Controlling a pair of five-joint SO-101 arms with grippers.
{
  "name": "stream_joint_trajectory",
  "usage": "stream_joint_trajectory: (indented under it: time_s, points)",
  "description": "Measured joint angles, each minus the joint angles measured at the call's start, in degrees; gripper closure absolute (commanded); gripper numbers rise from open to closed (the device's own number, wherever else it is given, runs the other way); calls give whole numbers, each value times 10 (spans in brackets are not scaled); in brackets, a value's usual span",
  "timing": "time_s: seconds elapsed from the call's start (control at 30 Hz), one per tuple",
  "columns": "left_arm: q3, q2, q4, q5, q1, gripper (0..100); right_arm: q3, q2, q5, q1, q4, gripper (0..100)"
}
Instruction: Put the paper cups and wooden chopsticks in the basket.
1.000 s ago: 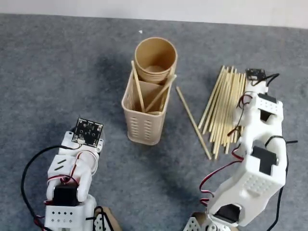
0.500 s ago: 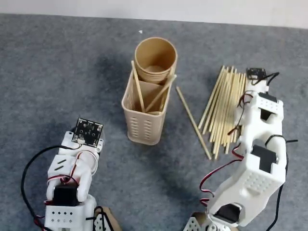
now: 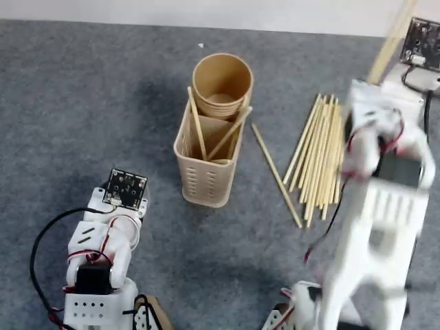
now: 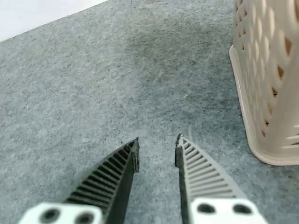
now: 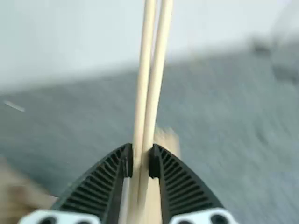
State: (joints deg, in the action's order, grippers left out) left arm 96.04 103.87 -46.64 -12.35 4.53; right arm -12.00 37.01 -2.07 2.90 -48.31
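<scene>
Where the right arm stands raised, we list its right gripper (image 5: 140, 156) pinching two chopsticks (image 5: 152, 70). Left gripper (image 4: 156, 148): fingers spread, low over the grey mat (image 4: 93, 70), near the basket (image 4: 266, 84). Basket contents: stacked paper cups (image 3: 222, 86) in one compartment and two leaning sticks (image 3: 197, 124) in the next. We note a loose chopstick pile (image 3: 320, 158) lying between basket and right arm.

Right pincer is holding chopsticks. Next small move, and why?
Probably swing the right pincer across toward the basket, keeping it shut. It grips two chopsticks raised over the far right of the table, and the basket stands apart at the centre, open on top.
</scene>
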Motion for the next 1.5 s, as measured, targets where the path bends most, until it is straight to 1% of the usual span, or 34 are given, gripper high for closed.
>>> stream_joint_trajectory:
  time_s: [0.07, 0.17, 0.3, 0.43, 0.57, 0.63, 0.7, 0.77, 0.83, 0.97, 1.0, 1.17, 1.33, 1.43, 1.5]
  points:
    - [0, 0, 0, 0, 0, 841, -15, 69, -12, -49, 17, 992]
    - [0, 0, 0, 0, 0, 841, -49, 147, -11, -126, 77, 992]
    - [0, 0, 0, 0, 0, 841, -132, 209, 40, -222, 180, 991]
    - [0, 0, 0, 0, 0, 841, -248, 243, 56, -302, 287, 993]
    - [0, 0, 0, 0, 0, 842, -369, 252, 62, -345, 435, 993]
    - [0, 0, 0, 0, 0, 842, -425, 252, 83, -363, 505, 993]
    - [0, 0, 0, 0, 0, 842, -469, 252, 104, -376, 558, 993]
    - [0, 0, 0, 0, 0, 842, -506, 252, 113, -383, 587, 992]
    - [0, 0, 0, 0, 0, 842, -534, 252, 117, -384, 598, 980]
    - [0, 0, 0, 0, 0, 842, -553, 252, 117, -384, 602, 849]
    - [0, 0, 0, 0, 0, 842, -554, 252, 117, -384, 602, 834]
    - [0, 0, 0, 0, 0, 842, -553, 252, 120, -384, 579, 840]
    - [0, 0, 0, 0, 0, 842, -498, 252, 120, -384, 511, 840]
    - [0, 0, 0, 0, 0, 841, -425, 252, 120, -349, 434, 840]
    - [0, 0, 0, 0, 0, 841, -367, 252, 120, -301, 368, 840]
